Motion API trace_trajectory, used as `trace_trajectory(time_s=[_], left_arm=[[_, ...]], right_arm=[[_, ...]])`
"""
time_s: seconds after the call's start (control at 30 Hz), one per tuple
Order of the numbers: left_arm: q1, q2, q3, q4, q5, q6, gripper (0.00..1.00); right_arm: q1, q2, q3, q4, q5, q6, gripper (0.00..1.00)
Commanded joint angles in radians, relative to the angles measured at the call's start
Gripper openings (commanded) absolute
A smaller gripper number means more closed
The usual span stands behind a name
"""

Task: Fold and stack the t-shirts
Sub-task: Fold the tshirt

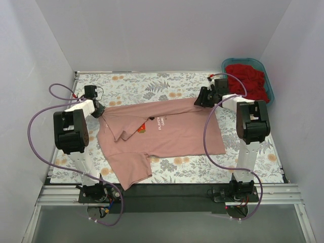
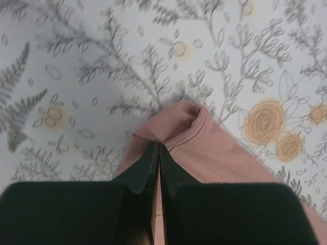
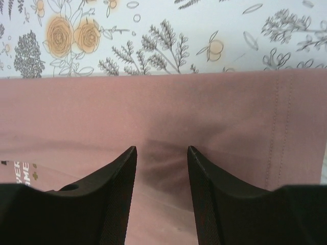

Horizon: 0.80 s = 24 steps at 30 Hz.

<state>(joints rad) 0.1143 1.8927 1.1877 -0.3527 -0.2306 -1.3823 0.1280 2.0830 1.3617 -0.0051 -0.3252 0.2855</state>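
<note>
While the left fingers (image 1: 100,112) (image 2: 145,168) are pressed together, they pinch a fold of the salmon-pink t-shirt (image 1: 172,132) (image 2: 204,148) at its far-left corner. In the left wrist view the pinched cloth bunches into a small hump just ahead of the fingertips.

The pink shirt lies sideways and mostly flat on the floral cloth (image 1: 152,85) that covers the bench. Its white chest lettering faces up, with a red mark beside it. One lobe of the shirt reaches toward the near-left edge of the cloth.

The right fingers (image 1: 201,99) (image 3: 115,194) are spread and sit at the shirt's far-right corner. From the right wrist view they are low over the fabric with nothing between them. I cannot tell whether the tips touch the cloth.

The red t-shirt (image 1: 248,78) is crumpled inside the teal tub (image 1: 243,59) at the far-right corner, well apart from the pink shirt.
</note>
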Motion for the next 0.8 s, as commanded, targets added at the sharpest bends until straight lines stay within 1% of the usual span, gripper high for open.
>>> trace_trajectory(time_s=[0.0,0.03,0.1,0.13,0.2,0.23,0.27,0.3,0.33,0.37,0.4,0.43,0.53,0.57,0.6,0.63,0.67,0.7,0.73,0.77], left_arm=[[0.018,0.063,0.081,0.034,-0.082,0.132,0.00],[0.018,0.074,0.125,0.031,-0.070,0.146,0.01],[0.016,0.069,0.153,0.026,-0.049,0.150,0.09],[0.015,0.056,0.162,0.023,-0.041,0.155,0.22],[-0.002,-0.008,0.158,0.014,-0.056,0.176,0.39],[-0.010,-0.038,0.152,0.009,-0.068,0.186,0.51],[-0.021,-0.068,0.126,0.003,-0.094,0.199,0.56],[-0.043,-0.143,0.107,0.000,-0.102,0.204,0.61],[-0.059,-0.179,0.087,-0.003,-0.110,0.206,0.68],[-0.092,-0.223,0.035,-0.012,-0.108,0.200,0.73],[-0.100,-0.259,0.009,-0.020,-0.108,0.194,0.76],[-0.144,-0.333,-0.023,-0.032,-0.113,0.183,0.77],[-0.221,-0.438,-0.144,-0.107,-0.081,0.092,0.78],[-0.241,-0.505,-0.177,-0.124,-0.060,0.077,0.78],[-0.298,-0.545,-0.244,-0.132,-0.043,0.063,0.78],[-0.332,-0.579,-0.269,-0.134,-0.032,0.055,0.79],[-0.369,-0.645,-0.295,-0.150,-0.035,0.052,0.79],[-0.437,-0.668,-0.310,-0.170,-0.058,0.039,0.80],[-0.467,-0.691,-0.329,-0.187,-0.064,0.002,0.80],[-0.520,-0.728,-0.338,-0.206,-0.070,-0.007,0.81]], right_arm=[[0.024,-0.050,-0.041,-0.076,0.021,0.014,0.52],[0.030,-0.066,-0.041,-0.076,0.023,0.009,0.52],[0.041,-0.084,-0.035,-0.079,0.028,-0.003,0.53],[0.041,-0.109,-0.035,-0.079,0.028,-0.005,0.53],[0.039,-0.156,-0.038,-0.078,0.034,-0.011,0.54],[0.039,-0.175,-0.036,-0.078,0.029,-0.020,0.55],[0.044,-0.190,-0.039,-0.078,0.023,-0.025,0.55],[0.048,-0.224,-0.047,-0.076,0.017,-0.031,0.55],[0.061,-0.238,-0.050,-0.078,0.015,-0.043,0.56],[0.067,-0.253,-0.056,-0.078,-0.001,-0.048,0.57],[0.076,-0.279,-0.071,-0.078,-0.012,-0.052,0.57],[0.085,-0.291,-0.081,-0.075,-0.027,-0.052,0.57],[0.149,-0.331,-0.122,-0.067,-0.054,-0.060,0.57],[0.182,-0.342,-0.134,-0.062,-0.055,-0.059,0.57],[0.197,-0.359,-0.148,-0.056,-0.063,-0.054,0.57],[0.209,-0.368,-0.167,-0.047,-0.067,-0.048,0.57],[0.234,-0.377,-0.203,-0.026,-0.071,-0.037,0.57],[0.243,-0.400,-0.226,-0.012,-0.084,-0.022,0.57],[0.252,-0.414,-0.251,-0.004,-0.089,-0.011,0.58],[0.268,-0.429,-0.304,0.042,-0.090,-0.003,0.58]])
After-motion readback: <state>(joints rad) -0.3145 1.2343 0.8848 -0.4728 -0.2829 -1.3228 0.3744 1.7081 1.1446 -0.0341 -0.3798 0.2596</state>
